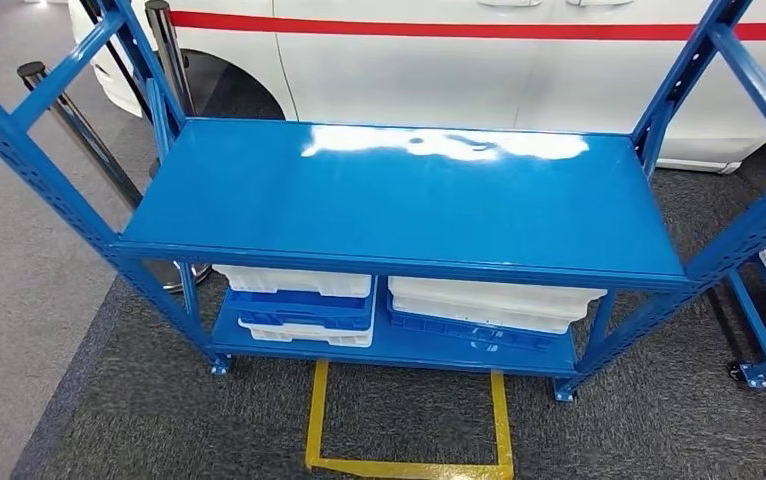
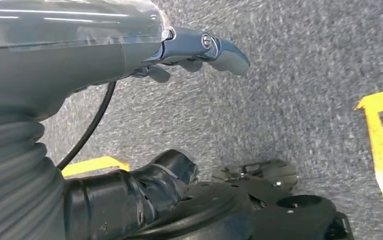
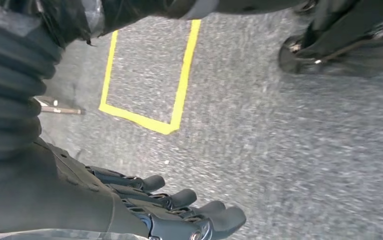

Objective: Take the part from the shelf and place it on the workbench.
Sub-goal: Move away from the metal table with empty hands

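Two hands, both hanging at the robot's sides over grey carpet, neither holding anything.
Left hand [image 2: 199, 50]: fingers extended and loose, nothing in them; carpet below.
Right hand [image 3: 179, 210]: fingers slightly apart and lightly curled, nothing held.
Shelf [image 1: 404, 200]: blue steel rack straight ahead; its top deck is bare and glossy with glare at the back edge.
Lower tier: stacked white and blue bins [image 1: 299, 300] on the left, a white tray over a blue one [image 1: 489, 305] on the right.
Part: can't tell where it is. Nothing sits on the top deck; it may be inside a lower bin, but the deck edge hides their contents.
Floor mark: yellow tape box [image 1: 409, 420] just in front of the rack, likely the standing spot.
Step in hand: approach and locate, as I read it; task barely started.
How to do it well: square up on the tape box, stop close enough to reach while the lower tier stays in the head view, confirm the part before raising an arm.
Reach: lower tier is under the deck lip, so come in low and level, fingers spread, clear of the front rail and uprights.
Risk: white car [image 1: 519, 70] just behind the rack, chrome posts [image 1: 79, 130] at left; keep elbows in.
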Controlling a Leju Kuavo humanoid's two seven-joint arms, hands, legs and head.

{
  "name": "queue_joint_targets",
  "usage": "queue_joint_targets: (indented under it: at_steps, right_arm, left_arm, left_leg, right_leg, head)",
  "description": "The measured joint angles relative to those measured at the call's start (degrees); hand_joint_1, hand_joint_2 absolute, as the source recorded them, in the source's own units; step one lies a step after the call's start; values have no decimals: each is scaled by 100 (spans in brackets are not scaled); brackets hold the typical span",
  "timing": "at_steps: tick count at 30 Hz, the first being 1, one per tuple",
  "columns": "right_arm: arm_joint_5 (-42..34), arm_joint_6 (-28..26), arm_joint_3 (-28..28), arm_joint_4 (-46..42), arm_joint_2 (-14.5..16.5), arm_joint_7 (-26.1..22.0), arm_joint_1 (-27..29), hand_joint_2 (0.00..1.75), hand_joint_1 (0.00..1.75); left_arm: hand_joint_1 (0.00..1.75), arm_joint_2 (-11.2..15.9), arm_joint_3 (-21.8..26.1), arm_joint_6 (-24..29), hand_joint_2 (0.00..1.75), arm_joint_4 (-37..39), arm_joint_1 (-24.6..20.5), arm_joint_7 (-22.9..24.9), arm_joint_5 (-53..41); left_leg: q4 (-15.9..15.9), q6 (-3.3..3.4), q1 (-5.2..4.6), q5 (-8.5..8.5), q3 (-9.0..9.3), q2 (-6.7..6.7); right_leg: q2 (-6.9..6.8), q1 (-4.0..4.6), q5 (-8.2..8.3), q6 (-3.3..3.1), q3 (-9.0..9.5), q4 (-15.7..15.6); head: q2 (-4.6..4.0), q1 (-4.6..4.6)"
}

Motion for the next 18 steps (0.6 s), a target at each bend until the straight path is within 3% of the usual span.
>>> queue_joint_targets:
  at_steps: [1, 3, 5, 7, 8, 9, 10, 12, 14, 16, 18]
  right_arm:
    - [-91, 39, 89, -35, -19, 4, -3, 175, 0]
    - [-277, 121, 269, -90, -71, 16, 14, 175, 0]
    - [-453, 198, 437, -118, -128, 28, 65, 175, 0]
    - [-626, 272, 599, -121, -178, 44, 154, 175, 0]
    - [-715, 312, 680, -118, -203, 54, 210, 175, 0]
    - [-800, 348, 761, -110, -229, 63, 273, 175, 0]
    - [-884, 384, 839, -95, -252, 73, 338, 175, 0]
    - [-1049, 458, 999, -50, -293, 89, 463, 175, 0]
    - [-1213, 536, 1169, 0, -317, 104, 564, 175, 0]
    - [-1383, 608, 1344, 24, -349, 116, 644, 175, 0]
    - [-1560, 679, 1520, 21, -403, 123, 699, 175, 0]
  left_arm:
    - [0, 22, -104, -40, 175, 0, 31, 33, 137]
    - [0, 72, -312, -123, 87, -3, 92, 104, 415]
    - [0, 121, -517, -206, 0, -27, 122, 171, 683]
    - [0, 168, -726, -286, 0, -91, 117, 233, 933]
    - [0, 189, -826, -327, 0, -136, 109, 263, 1057]
    - [0, 212, -929, -367, 0, -195, 98, 297, 1190]
    - [0, 233, -1027, -409, 0, -262, 84, 329, 1315]
    - [0, 291, -1217, -483, 0, -416, 48, 389, 1560]
    - [0, 366, -1409, -554, 0, -549, 10, 447, 1799]
    - [0, 431, -1612, -633, 0, -640, -4, 510, 2053]
    - [0, 480, -1827, -715, 0, -691, 19, 579, 2321]
  left_leg:
    - [-16, 20, -6, 10, -3, 0]
    - [-79, 85, 15, 51, 38, 16]
    - [-132, 156, 38, 85, 74, 36]
    - [-129, 191, 31, 78, 68, 41]
    - [-123, 199, 29, 71, 69, 41]
    - [-114, 204, 33, 60, 73, 41]
    - [-96, 201, 41, 43, 81, 37]
    - [-9, 156, 57, -24, 73, 21]
    - [122, 90, 34, -119, 25, 5]
    - [171, 52, 9, -163, 1, 1]
    - [147, 33, 18, -154, 13, 1]
  right_leg:
    - [0, -5, 4, 32, 4, -10]
    - [2, -11, -51, 91, 0, 57]
    - [8, -12, -321, 131, -175, 464]
    - [12, -21, -682, 158, -529, 1185]
    - [12, -35, -762, 183, -665, 1458]
    - [12, -60, -725, 220, -709, 1538]
    - [11, -97, -575, 268, -637, 1383]
    - [14, -185, -207, 385, -290, 667]
    - [51, -227, -52, 370, -81, 203]
    - [82, -215, -70, 285, -78, 171]
    - [83, -196, -89, 268, -78, 179]
  head:
    - [0, 0]
    - [0, 2]
    - [0, 7]
    - [0, 8]
    - [0, 8]
    - [0, 8]
    - [0, 8]
    - [0, 11]
    - [0, -7]
    - [0, -37]
    - [0, -48]
